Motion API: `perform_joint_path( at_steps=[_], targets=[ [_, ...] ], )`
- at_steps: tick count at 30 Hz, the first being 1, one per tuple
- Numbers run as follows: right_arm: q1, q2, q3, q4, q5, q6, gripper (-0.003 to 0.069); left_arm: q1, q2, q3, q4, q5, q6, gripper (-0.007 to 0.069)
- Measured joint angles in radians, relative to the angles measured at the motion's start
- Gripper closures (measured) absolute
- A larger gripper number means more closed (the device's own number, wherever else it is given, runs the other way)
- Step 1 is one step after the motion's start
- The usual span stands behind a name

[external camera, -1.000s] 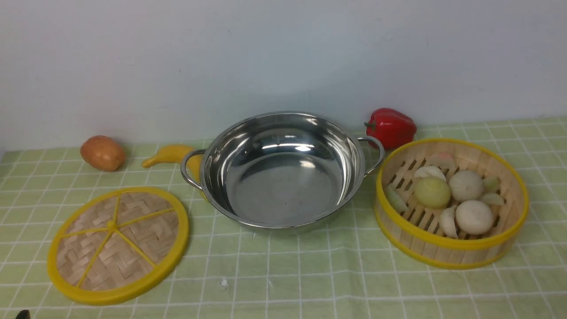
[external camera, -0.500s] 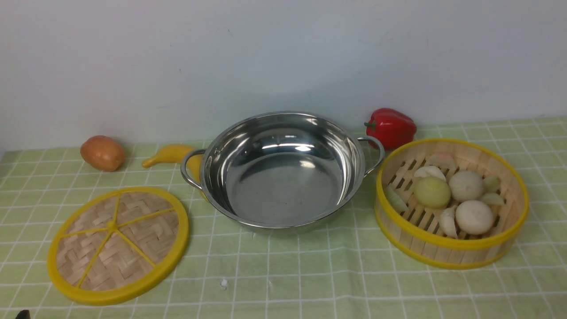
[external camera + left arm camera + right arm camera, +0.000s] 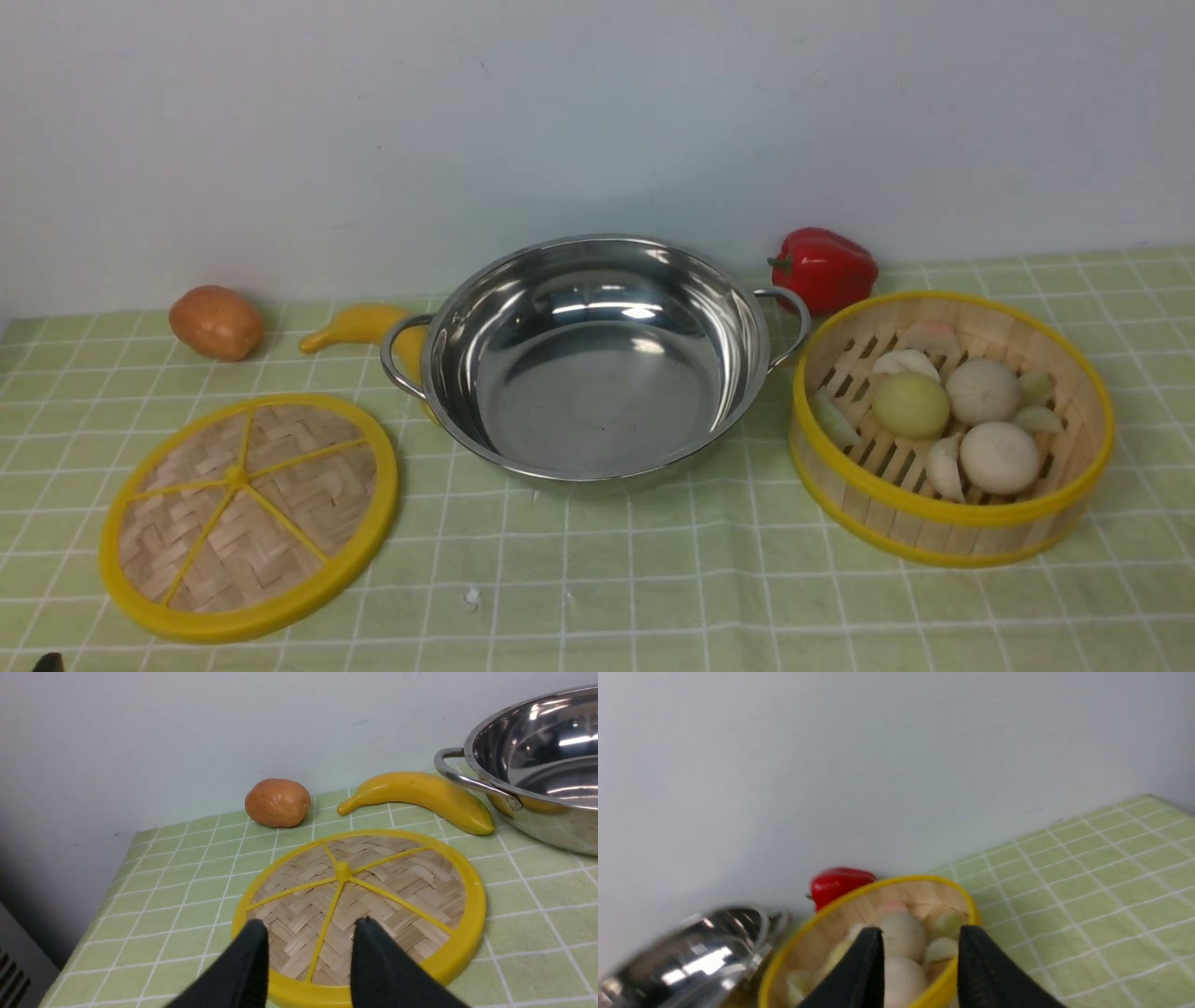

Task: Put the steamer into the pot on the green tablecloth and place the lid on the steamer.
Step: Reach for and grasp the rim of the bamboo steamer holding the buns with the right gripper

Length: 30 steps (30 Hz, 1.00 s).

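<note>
The shiny steel pot (image 3: 597,359) stands empty mid-table on the green tablecloth (image 3: 653,588). The steamer (image 3: 952,425), a bamboo basket with yellow rims holding several buns and dumplings, stands to the pot's right. The flat woven lid (image 3: 247,513) lies at the front left. Neither gripper shows in the front view. In the left wrist view my left gripper (image 3: 310,926) is open above the near part of the lid (image 3: 359,905). In the right wrist view my right gripper (image 3: 920,933) is open over the steamer (image 3: 878,933), holding nothing, with the pot (image 3: 691,956) beside it.
A brown potato (image 3: 217,322) and a yellow banana (image 3: 359,327) lie behind the lid, the banana touching the pot's left handle. A red pepper (image 3: 823,269) sits behind the steamer by the white wall. The cloth's left edge drops off in the left wrist view (image 3: 93,896).
</note>
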Motion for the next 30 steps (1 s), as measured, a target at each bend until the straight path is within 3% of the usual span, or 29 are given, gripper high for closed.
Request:
perform_joint_path(
  at_steps=[3,5,6,7,9,10,11,14,17,26,30],
  targets=[
    [0.000,0.000,0.000,0.162,-0.014,0.056,0.0416,0.000,0.000,0.000,-0.047,0.000,-0.026,0.0382],
    [0.000,0.000,0.000,0.244,-0.019,0.070,0.0416,0.000,0.000,0.000,-0.166,-0.003,-0.105,0.0382],
    [0.000,0.000,0.000,0.250,-0.020,0.072,0.0416,0.000,0.000,0.000,-0.180,-0.004,-0.113,0.0382],
    [0.000,0.000,0.000,0.292,-0.028,0.074,0.0416,0.000,0.000,0.000,-0.298,-0.011,-0.177,0.0382],
    [0.000,0.000,0.000,0.318,-0.031,0.076,0.0416,0.000,0.000,0.000,-0.390,-0.018,-0.213,0.0382],
    [0.000,0.000,0.000,0.346,-0.035,0.077,0.0416,0.000,0.000,0.000,-0.516,-0.023,-0.277,0.0382],
    [0.000,0.000,0.000,0.349,-0.036,0.078,0.0416,0.000,0.000,0.000,-0.531,-0.024,-0.283,0.0382],
    [0.000,0.000,0.000,0.399,-0.059,0.081,0.0416,0.000,0.000,0.000,-0.758,-0.043,-0.344,0.0382],
    [0.000,0.000,-0.022,0.416,-0.097,0.068,0.0416,0.000,0.000,0.000,-0.845,-0.105,-0.353,0.0382],
    [0.000,0.116,-0.430,0.165,-0.097,-0.171,0.0416,0.000,0.000,-0.011,-0.955,-0.294,-0.394,0.0382],
    [0.000,0.389,-0.707,0.058,0.157,-0.227,0.0416,0.000,0.000,-0.129,-0.911,-0.361,-0.370,0.0382]
  ],
)
